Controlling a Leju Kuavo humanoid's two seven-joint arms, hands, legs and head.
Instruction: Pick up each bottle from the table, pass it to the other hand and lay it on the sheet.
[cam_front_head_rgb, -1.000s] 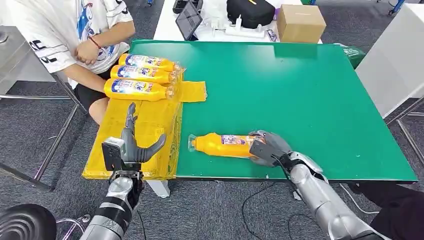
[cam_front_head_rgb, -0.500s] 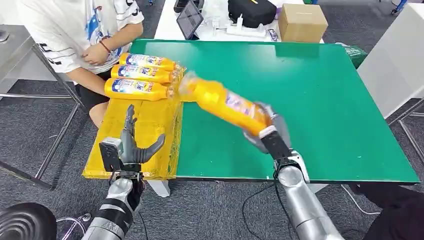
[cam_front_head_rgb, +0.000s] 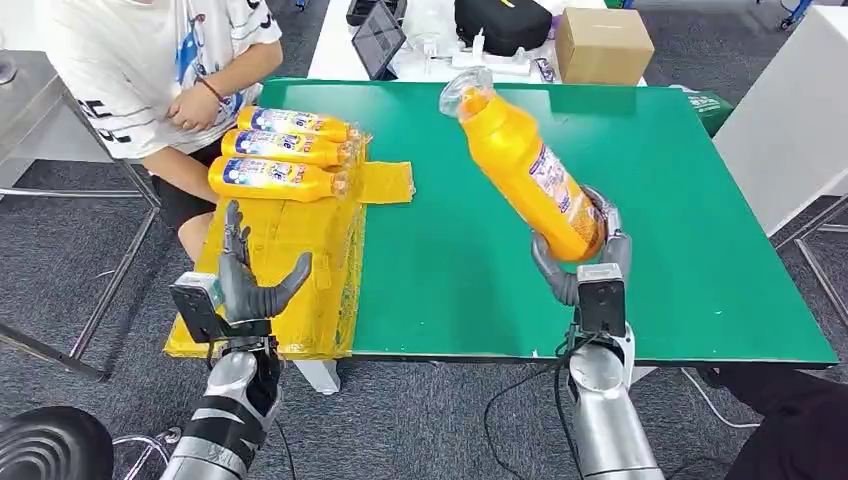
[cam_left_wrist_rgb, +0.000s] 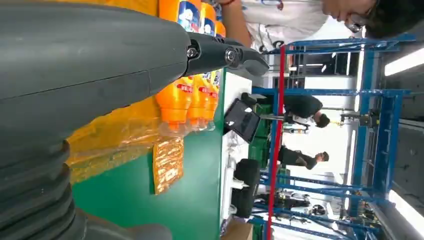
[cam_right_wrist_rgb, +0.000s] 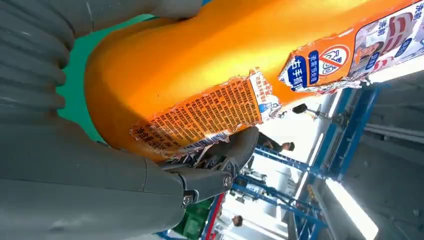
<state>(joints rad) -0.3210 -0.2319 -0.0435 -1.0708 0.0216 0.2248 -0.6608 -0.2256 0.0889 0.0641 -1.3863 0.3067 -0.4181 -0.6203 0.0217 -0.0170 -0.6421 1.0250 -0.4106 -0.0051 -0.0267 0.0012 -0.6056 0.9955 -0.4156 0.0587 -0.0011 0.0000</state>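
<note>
Orange bottle, upper centre-right, raised and tilted, cap upper-left; three orange bottles lying side by side on yellow sheet, upper left.

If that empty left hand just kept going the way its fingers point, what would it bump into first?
Probably the nearest of the three bottles lying on the yellow sheet. The left hand points up along the sheet toward them, though its height above the sheet is unclear.

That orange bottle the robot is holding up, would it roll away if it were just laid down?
Probably: the orange bottle looks round-bodied, so it could roll on the smooth green table. It looks rigid, keeping its shape in the right hand. The crinkled yellow sheet may hold it better.
</note>
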